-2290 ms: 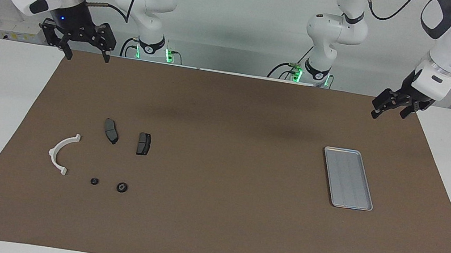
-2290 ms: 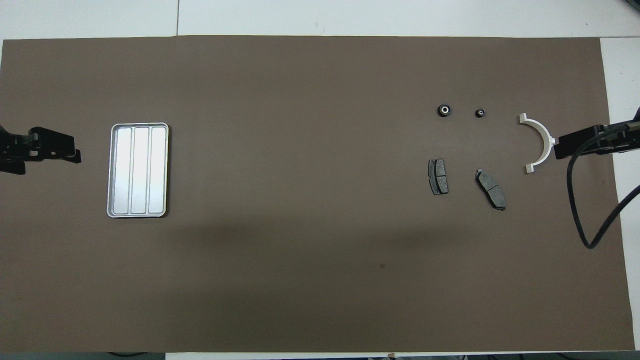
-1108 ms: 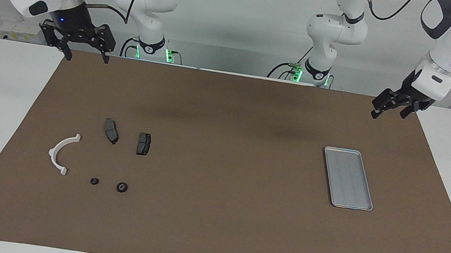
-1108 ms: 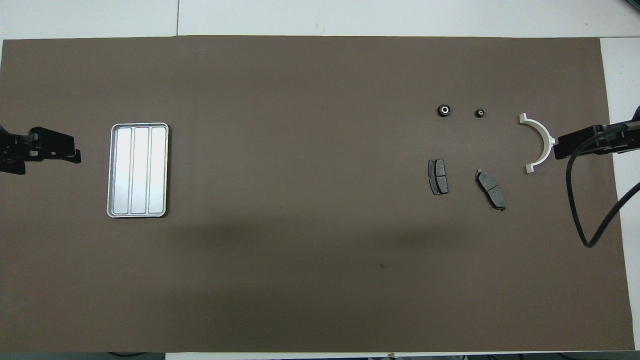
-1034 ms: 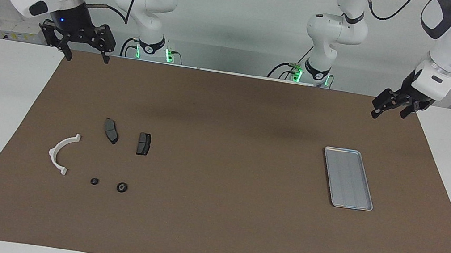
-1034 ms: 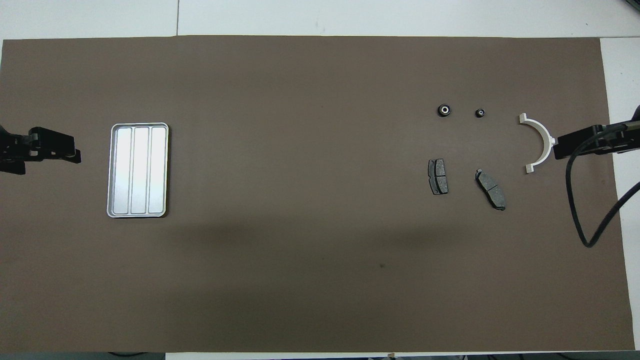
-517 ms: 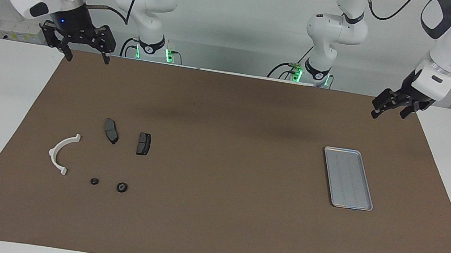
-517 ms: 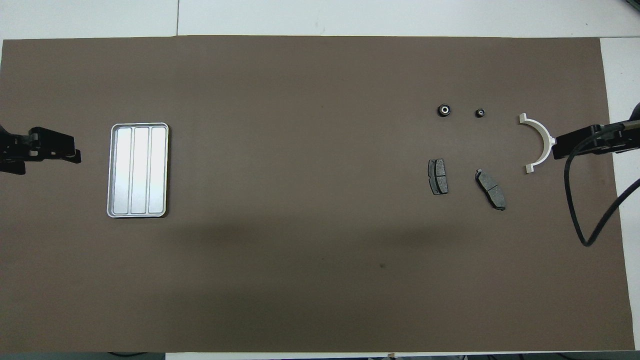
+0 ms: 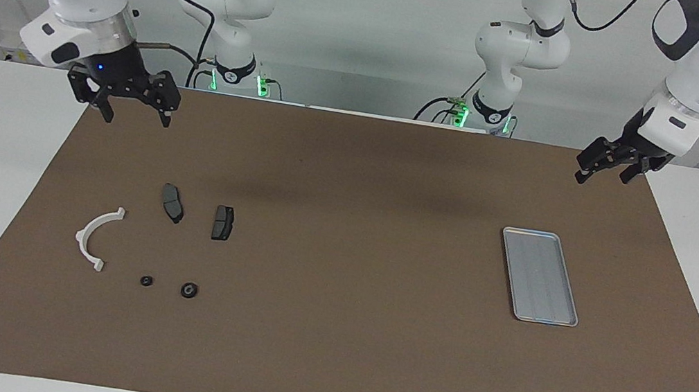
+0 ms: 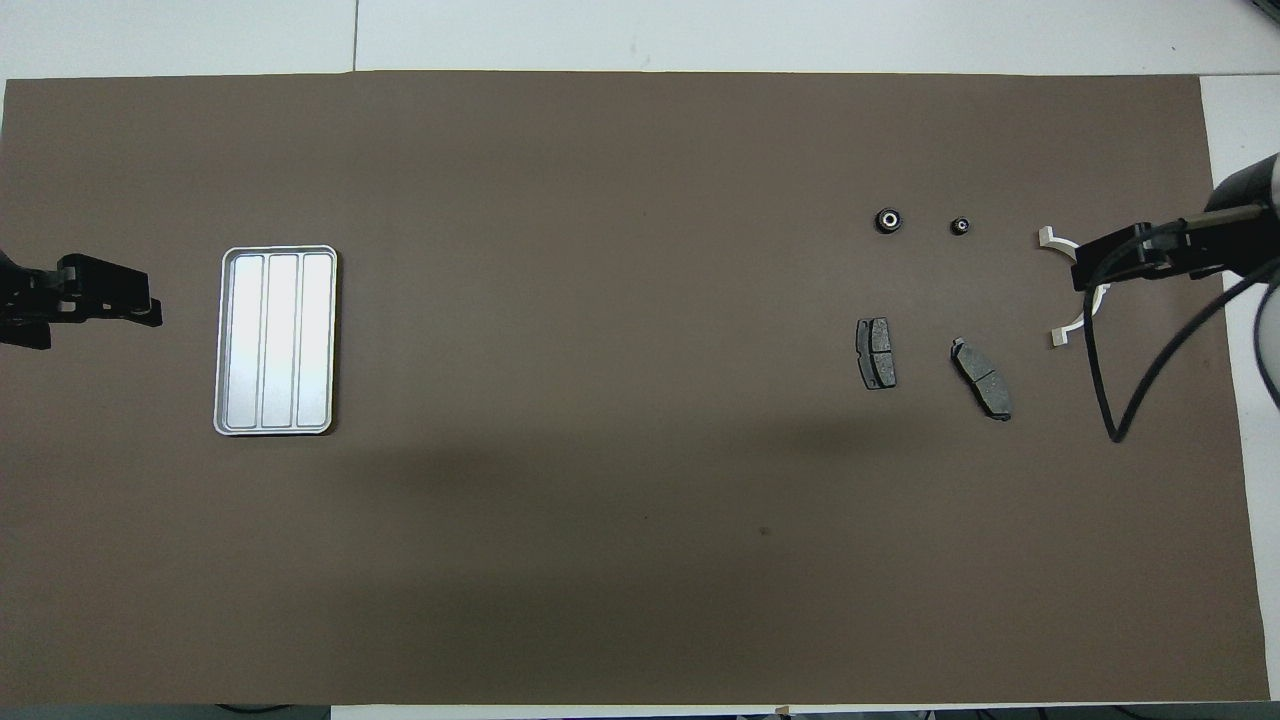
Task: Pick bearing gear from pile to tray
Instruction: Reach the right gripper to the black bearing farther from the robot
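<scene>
Risk of snatching the smaller ring instead of the bearing gear (rings just beside each other), with right tool open, left tool waiting, open.

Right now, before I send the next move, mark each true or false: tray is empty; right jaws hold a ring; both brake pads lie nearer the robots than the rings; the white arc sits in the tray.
1. The tray is empty. True.
2. The right gripper holds a ring. False: its jaws are open and empty, up over the mat; both rings lie on the mat.
3. Both brake pads lie nearer the robots than the rings. True.
4. The white arc sits in the tray. False: it lies on the mat beside the rings.
</scene>
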Controlling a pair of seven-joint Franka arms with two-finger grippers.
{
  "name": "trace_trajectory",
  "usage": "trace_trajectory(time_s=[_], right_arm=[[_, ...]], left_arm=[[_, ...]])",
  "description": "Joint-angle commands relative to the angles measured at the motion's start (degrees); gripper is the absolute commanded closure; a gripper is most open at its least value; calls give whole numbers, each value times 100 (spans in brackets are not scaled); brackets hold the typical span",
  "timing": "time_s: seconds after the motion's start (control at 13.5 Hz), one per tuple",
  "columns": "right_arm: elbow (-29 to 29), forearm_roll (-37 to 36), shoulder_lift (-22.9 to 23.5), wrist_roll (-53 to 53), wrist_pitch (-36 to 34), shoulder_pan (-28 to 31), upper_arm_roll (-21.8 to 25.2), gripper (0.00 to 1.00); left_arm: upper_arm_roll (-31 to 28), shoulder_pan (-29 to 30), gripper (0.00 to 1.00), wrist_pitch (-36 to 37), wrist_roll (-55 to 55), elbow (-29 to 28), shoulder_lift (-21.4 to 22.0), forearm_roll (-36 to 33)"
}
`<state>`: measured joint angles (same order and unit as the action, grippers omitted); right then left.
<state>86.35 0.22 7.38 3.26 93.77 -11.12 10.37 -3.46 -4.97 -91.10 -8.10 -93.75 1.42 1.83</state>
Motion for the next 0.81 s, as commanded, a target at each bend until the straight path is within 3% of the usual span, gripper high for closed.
trace_trajectory(time_s=[0.0,0.44,0.74], right_arm=[[-66,-119,596,114,457,-39,-26,0],[-460,-13,2028,-369,1371,-13,-96,0],[-1093,205,2776,-757,1460,180,-412,0]], left_arm=[[12,23,0,84,10,-39,96,-51],[12,23,0,92,10,-39,96,-51],[12,23,0,92,10,-39,96,-51]])
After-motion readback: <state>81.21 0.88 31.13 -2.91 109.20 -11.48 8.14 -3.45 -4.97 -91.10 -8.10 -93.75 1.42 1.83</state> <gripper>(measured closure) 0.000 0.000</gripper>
